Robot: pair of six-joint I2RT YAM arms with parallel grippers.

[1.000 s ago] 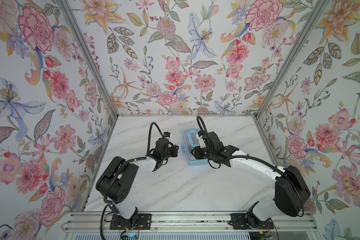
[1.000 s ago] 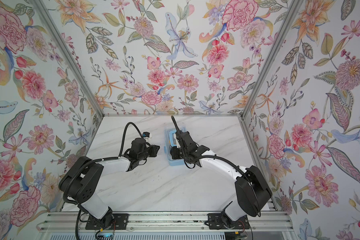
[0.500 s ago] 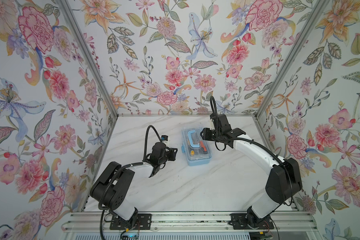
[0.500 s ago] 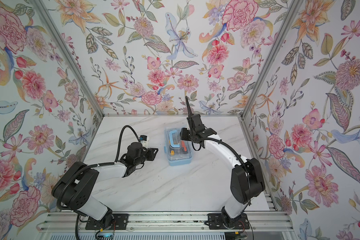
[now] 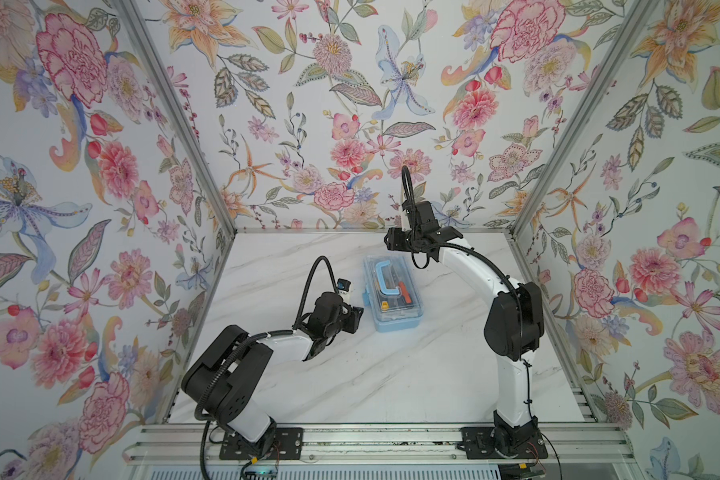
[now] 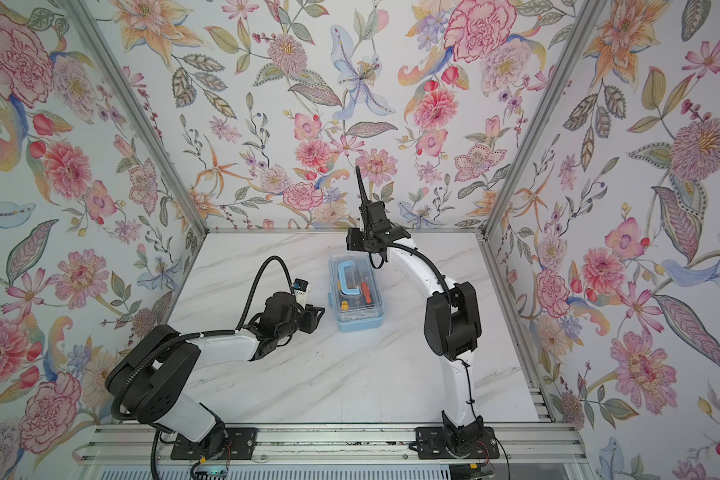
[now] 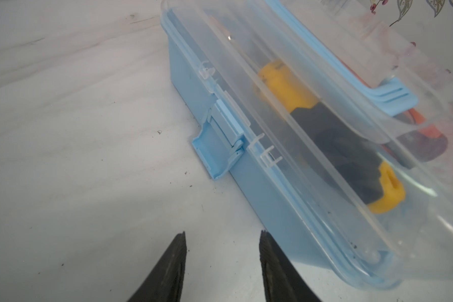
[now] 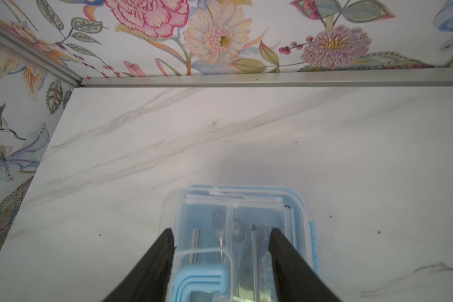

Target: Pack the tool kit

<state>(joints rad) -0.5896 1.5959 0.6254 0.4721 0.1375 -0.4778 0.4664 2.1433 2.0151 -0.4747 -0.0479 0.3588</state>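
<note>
The tool kit (image 5: 398, 326) (image 6: 360, 325) is a light blue box with a clear lid down on it and a blue handle (image 5: 385, 276), standing mid-table. Through the lid I see a yellow-and-black tool (image 7: 324, 130) and a red-handled one (image 5: 404, 291). My left gripper (image 5: 356, 318) (image 7: 222, 235) is low on the table just left of the box wall (image 7: 259, 188), open and empty. A blue side latch (image 7: 215, 157) sticks outward. My right gripper (image 5: 387, 241) (image 8: 221, 231) hangs open above the box's far end, holding nothing.
The marble table (image 5: 391, 374) is walled in by floral panels on three sides, with a metal rail (image 5: 350, 440) along the front edge. The back wall (image 8: 220, 39) lies close behind the right gripper.
Both grippers have opened. The right arm has lifted off the box and swung toward the back wall. The left gripper has moved slightly toward the front edge, still close to the box's left side.
</note>
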